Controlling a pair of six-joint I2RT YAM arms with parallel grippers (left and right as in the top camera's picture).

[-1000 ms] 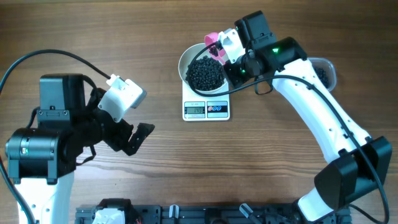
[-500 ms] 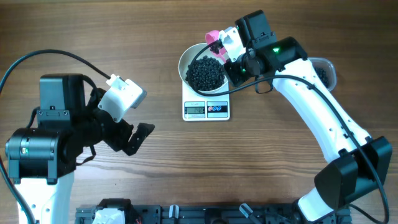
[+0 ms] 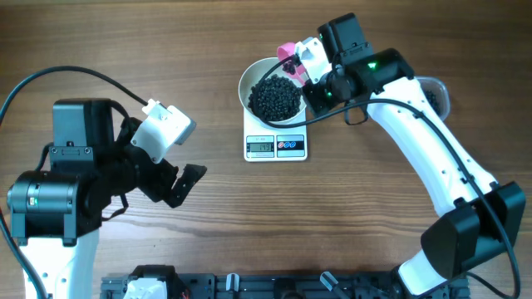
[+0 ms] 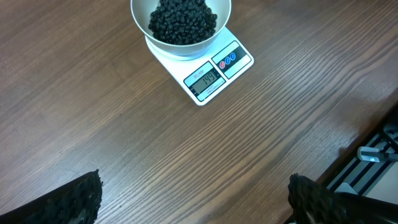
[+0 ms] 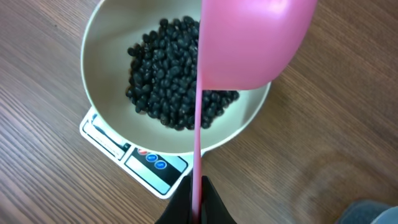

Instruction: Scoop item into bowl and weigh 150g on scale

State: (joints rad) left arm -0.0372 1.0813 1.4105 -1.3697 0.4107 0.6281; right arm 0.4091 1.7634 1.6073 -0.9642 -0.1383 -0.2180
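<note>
The white bowl [image 3: 246, 79] stands on the scale [image 3: 276, 147] and holds a heap of the black bean-like item [image 3: 275, 97]. My right gripper [image 3: 311, 73] is shut on the thin handle of a pink scoop [image 3: 287, 55], which hangs over the bowl's far right rim. In the right wrist view the scoop [image 5: 249, 43] is turned on its side above the bowl [image 5: 102, 56], the item [image 5: 168, 81] and the scale [image 5: 149, 169], with my gripper [image 5: 198, 210] at the handle's end. My left gripper [image 3: 184, 184] is open and empty, far left of the scale [image 4: 217, 68].
A clear plastic tub [image 3: 434, 94] with more black pieces sits at the right, mostly hidden behind the right arm. A black rack [image 3: 249, 286] runs along the table's front edge. A black cable [image 3: 50, 79] loops at the left arm.
The right gripper with the pink scoop has edged slightly to the right. The left arm has not moved.
</note>
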